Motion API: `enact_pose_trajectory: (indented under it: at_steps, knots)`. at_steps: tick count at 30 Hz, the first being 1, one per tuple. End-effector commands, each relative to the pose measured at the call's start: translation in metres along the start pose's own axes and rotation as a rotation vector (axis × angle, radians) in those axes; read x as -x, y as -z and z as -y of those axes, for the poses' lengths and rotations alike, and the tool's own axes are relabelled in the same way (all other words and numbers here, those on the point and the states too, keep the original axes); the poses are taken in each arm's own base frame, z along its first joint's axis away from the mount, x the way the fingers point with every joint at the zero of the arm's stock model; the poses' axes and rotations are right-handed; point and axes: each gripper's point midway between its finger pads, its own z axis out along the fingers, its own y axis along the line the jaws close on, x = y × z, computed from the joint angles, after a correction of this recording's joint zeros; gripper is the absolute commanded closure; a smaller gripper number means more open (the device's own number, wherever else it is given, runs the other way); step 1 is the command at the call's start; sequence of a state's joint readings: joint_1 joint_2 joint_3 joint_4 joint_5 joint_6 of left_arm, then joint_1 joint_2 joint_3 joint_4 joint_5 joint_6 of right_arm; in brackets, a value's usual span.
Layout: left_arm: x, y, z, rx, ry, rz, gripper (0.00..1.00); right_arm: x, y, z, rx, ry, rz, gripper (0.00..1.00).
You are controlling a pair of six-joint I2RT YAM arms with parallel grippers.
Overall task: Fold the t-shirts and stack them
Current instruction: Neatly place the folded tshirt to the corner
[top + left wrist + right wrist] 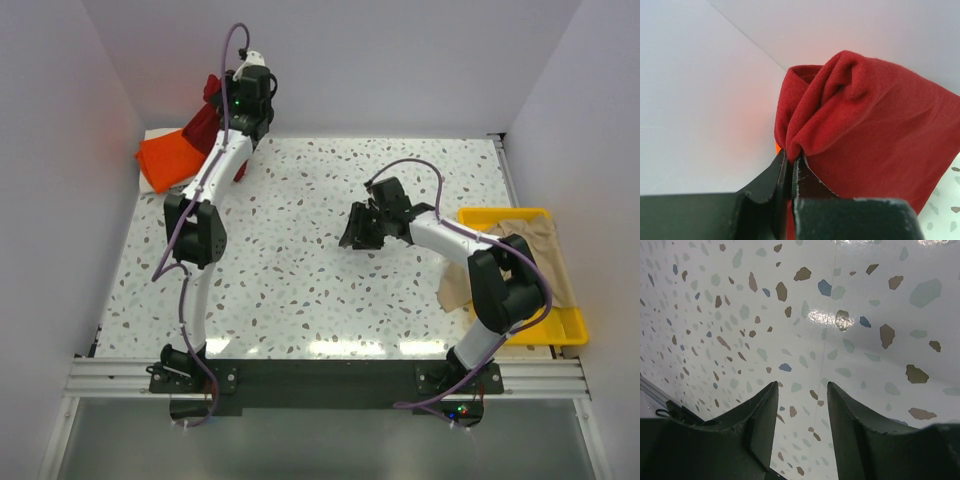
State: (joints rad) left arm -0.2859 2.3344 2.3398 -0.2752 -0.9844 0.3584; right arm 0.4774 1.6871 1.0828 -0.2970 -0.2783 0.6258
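At the speckled table's point(300, 260) far left corner, the left gripper point(790, 156) is clamping a bunched fold of the dark red t-shirt point(870, 135), holding it up beside the bright orange t-shirt point(168, 160); a pale edge beneath is possibly another shirt. The right gripper point(800, 390) is hovering mid-table, jaws apart, gripping nothing. The beige t-shirt point(530, 245) is draping over the yellow tray point(570, 325).
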Motion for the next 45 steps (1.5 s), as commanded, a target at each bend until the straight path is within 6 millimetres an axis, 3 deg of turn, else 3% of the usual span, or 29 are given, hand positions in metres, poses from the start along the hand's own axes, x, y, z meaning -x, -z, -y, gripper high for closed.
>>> enact_pose_trajectory:
  at_steps: [1,8,17,21,28,31,32,33,35,38,45]
  knots:
    - [0.061,0.018,-0.078,0.097,0.172,0.114,1.00,0.019,0.010,-0.017,0.022,0.017,0.051,0.53]
    - [0.068,0.014,-0.095,0.075,0.219,0.138,1.00,0.020,0.013,-0.019,0.023,0.019,0.059,0.53]
    - [0.038,-0.028,-0.109,0.018,0.275,0.089,1.00,0.020,0.008,-0.020,0.009,0.020,0.056,0.53]
    - [-0.002,-0.063,-0.104,0.016,0.269,0.013,1.00,0.015,0.000,-0.021,0.002,0.025,0.034,0.53]
    - [-0.091,-0.134,-0.095,0.034,0.289,-0.115,1.00,0.012,-0.011,-0.023,-0.023,0.048,0.001,0.53]
    - [-0.125,-0.155,-0.092,0.025,0.330,-0.170,0.56,0.011,-0.013,-0.025,-0.022,0.059,-0.007,0.53]
    - [-0.131,-0.160,-0.090,0.009,0.365,-0.179,0.35,0.011,-0.013,-0.025,-0.024,0.064,-0.006,0.53]
    - [-0.137,-0.161,-0.087,-0.007,0.357,-0.194,0.27,0.010,-0.013,-0.025,-0.025,0.065,-0.006,0.52]
    - [-0.136,-0.160,-0.084,-0.012,0.413,-0.200,0.18,0.011,-0.012,-0.027,-0.021,0.070,-0.003,0.52]
    - [-0.123,-0.153,-0.084,-0.058,0.469,-0.179,0.13,0.014,-0.010,-0.030,-0.011,0.073,0.013,0.51]
    - [-0.081,-0.123,-0.096,-0.174,0.612,-0.116,0.07,0.022,0.000,-0.035,-0.006,0.098,0.054,0.51]
